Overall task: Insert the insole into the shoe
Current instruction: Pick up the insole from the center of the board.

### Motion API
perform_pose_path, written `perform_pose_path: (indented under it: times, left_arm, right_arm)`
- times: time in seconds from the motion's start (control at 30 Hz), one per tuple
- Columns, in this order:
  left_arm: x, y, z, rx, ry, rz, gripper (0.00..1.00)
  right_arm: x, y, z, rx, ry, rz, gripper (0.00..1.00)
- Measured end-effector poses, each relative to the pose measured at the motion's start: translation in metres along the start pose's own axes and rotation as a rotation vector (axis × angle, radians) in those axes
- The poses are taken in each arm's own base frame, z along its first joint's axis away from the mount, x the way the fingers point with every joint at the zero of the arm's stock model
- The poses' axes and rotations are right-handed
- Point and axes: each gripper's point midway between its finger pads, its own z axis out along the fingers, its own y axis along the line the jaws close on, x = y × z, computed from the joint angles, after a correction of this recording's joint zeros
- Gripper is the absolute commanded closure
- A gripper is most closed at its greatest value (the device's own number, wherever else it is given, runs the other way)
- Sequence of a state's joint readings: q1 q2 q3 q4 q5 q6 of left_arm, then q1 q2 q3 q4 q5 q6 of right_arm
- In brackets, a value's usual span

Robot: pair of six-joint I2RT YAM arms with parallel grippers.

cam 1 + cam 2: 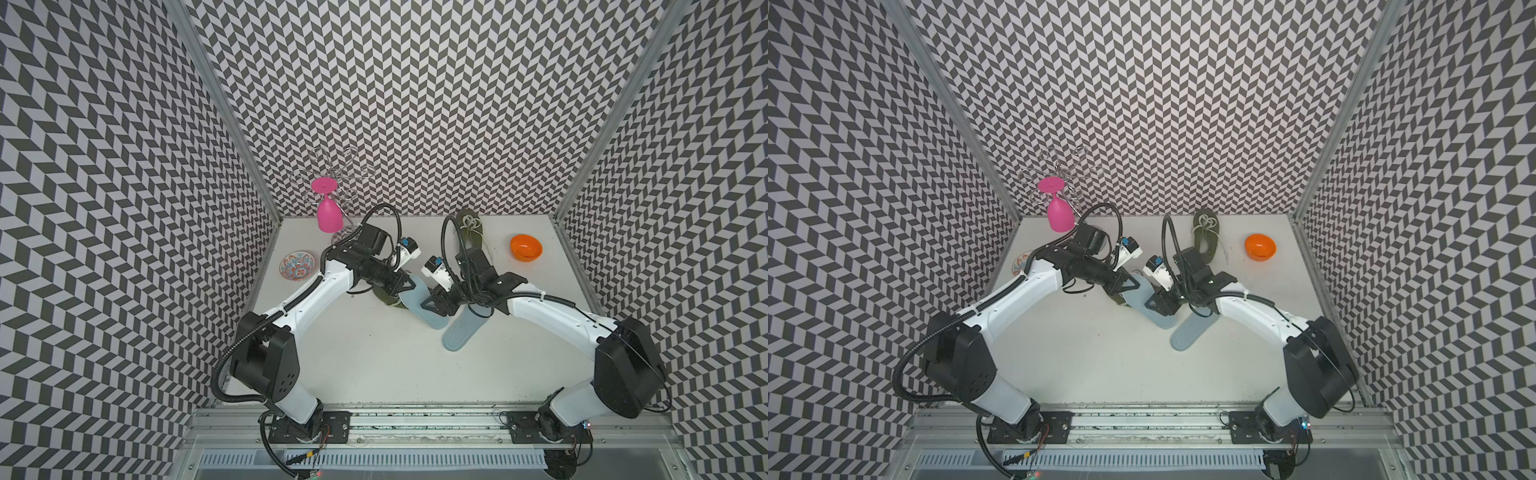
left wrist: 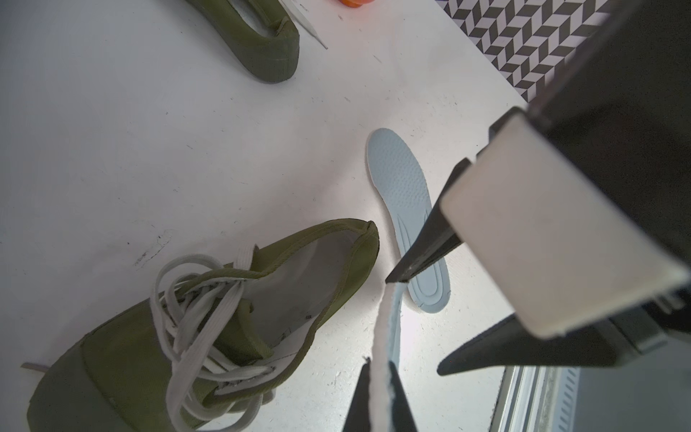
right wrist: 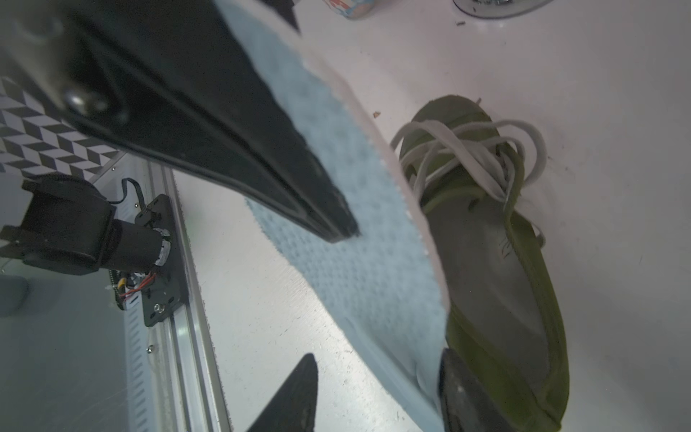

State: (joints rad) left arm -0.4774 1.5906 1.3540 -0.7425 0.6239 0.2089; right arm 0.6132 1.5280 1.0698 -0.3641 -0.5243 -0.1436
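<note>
The insole (image 3: pixel 336 209) is clamped edge-on in the left tool (image 2: pixel 379 364), close over the shoe (image 2: pixel 299 276). The right tool (image 3: pixel 377 355) is set wide, straddling that insole.

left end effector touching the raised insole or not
Touching. The left wrist view shows the left end effector clamped on the raised insole, its jaws shut on the thin edge with no gap on either side.

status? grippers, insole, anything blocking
Left gripper shut on pale blue foam insole, held aloft. Right gripper open around it. Olive-green canvas lace-up shoe below, insole not in. Loose white laces crowd the opening.
</note>
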Motion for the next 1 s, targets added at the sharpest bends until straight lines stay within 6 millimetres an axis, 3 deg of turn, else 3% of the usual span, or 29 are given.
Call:
perform_pose_path:
  times: [0.1, 0.23, 0.5, 1.0]
  left_arm:
    - [-0.004, -0.004, -0.007, -0.002, -0.018, -0.008, 1.00]
    - [-0.005, -0.006, -0.009, -0.005, -0.021, -0.025, 1.00]
    - [-0.002, -0.002, -0.009, -0.019, -0.010, -0.097, 1.00]
    - [-0.002, 0.018, -0.020, -0.046, -0.039, -0.350, 1.00]
  right_arm:
    - [0.003, 0.003, 0.004, -0.026, -0.017, -0.030, 0.31]
    - [-0.001, 0.007, 0.006, -0.052, -0.052, -0.064, 0.27]
    - [-0.012, 0.021, 0.015, -0.058, -0.104, -0.132, 0.24]
    - [-0.011, 0.027, 0.024, 0.195, -0.202, -0.294, 0.20]
